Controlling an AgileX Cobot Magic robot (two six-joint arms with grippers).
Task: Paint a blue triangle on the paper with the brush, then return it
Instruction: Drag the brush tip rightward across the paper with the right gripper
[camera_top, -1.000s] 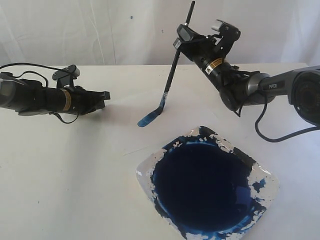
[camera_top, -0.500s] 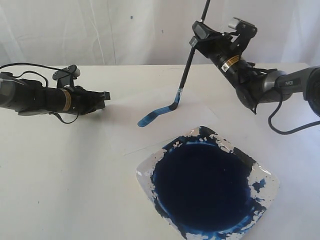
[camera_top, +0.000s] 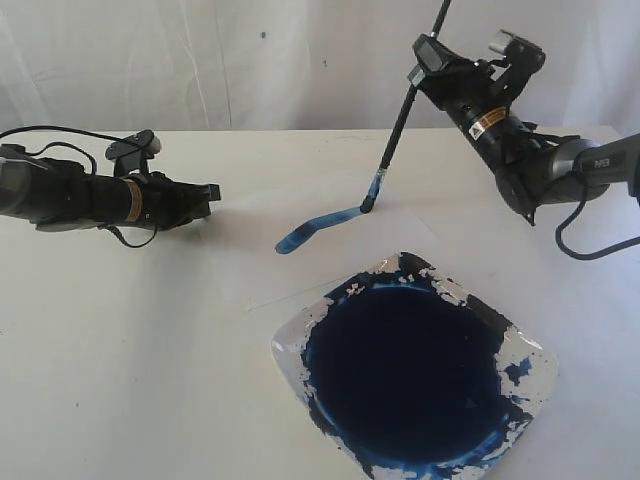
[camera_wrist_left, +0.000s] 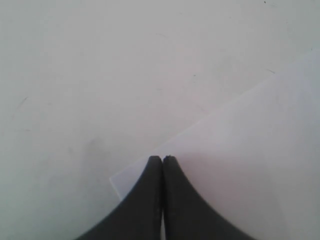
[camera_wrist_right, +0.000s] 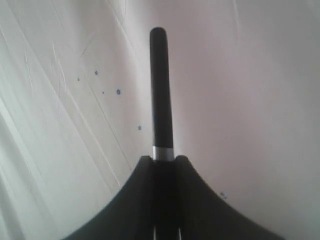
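Paper (camera_top: 300, 270) lies faint and white on the white table (camera_top: 120, 350), and nearest the camera a square paint dish (camera_top: 290, 345) sits at its front, filled with a dark-blue pool (camera_top: 400, 380) and smeared blue along the rim. Behind the dish a single curved blue stroke (camera_top: 315, 225) crosses the sheet; no triangle is closed yet. The brush (camera_top: 395, 140) stands with its bristles touching the right end of that stroke, its black handle leaning up and to the right. My right gripper (camera_top: 418, 78) pinches the handle high up, and in my right wrist view the fingers (camera_wrist_right: 140, 190) press on the brush (camera_wrist_right: 161, 90) at a silver band, with the handle's rounded end sticking out past them. Off to the left, well apart from the stroke, my left gripper (camera_top: 208, 192) holds nothing; its fingertips (camera_wrist_left: 162, 159) are pressed together just over a corner of the paper (camera_wrist_left: 250, 150). Farthest back hangs a white cloth backdrop (camera_top: 200, 60).
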